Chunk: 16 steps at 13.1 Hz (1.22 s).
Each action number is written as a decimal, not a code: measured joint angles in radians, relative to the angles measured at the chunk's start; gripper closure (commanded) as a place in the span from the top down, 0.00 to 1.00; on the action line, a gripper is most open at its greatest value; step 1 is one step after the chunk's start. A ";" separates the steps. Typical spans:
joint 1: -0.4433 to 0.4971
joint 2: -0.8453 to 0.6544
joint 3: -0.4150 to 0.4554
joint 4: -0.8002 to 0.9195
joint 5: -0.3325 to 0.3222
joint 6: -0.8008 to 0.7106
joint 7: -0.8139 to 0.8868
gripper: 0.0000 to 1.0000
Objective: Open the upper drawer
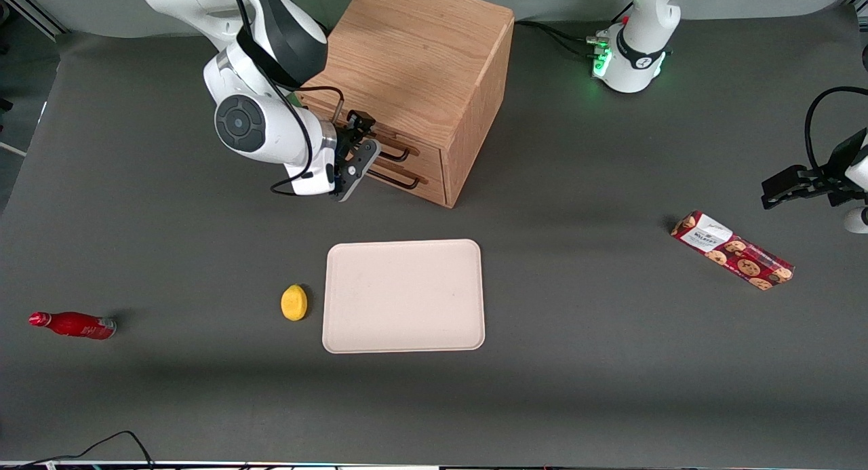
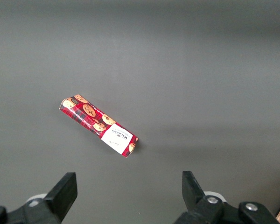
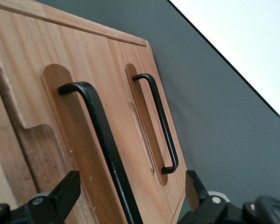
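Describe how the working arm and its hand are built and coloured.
The working arm has glossy white shells with a black band at one joint and a round dark grey cap on another. A black cable loops along it. Its hand, in front of the upper drawer, is black-bodied with two dark grey flat fingers, which stand apart.

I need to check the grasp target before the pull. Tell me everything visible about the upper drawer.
The upper drawer is the oak cabinet's topmost one: light wood front, thin black wire bar handle set over an oval recess. It looks shut, flush with the lower drawer. The gripper sits open at its front, fingers either side of the handle, not yet closed on it.
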<state>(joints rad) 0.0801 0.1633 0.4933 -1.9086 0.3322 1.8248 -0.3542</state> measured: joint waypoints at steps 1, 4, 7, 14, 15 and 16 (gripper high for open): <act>0.000 0.001 0.000 -0.008 0.000 0.011 0.000 1.00; -0.001 0.003 -0.001 -0.017 0.003 0.032 0.000 1.00; 0.000 0.012 0.000 -0.038 0.003 0.067 0.000 1.00; 0.000 0.034 0.000 -0.042 0.002 0.096 0.000 1.00; 0.000 0.035 0.000 -0.042 0.000 0.097 0.000 1.00; 0.000 0.037 0.000 -0.042 -0.004 0.097 0.000 1.00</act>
<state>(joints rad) 0.0799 0.1998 0.4932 -1.9503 0.3285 1.9218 -0.3545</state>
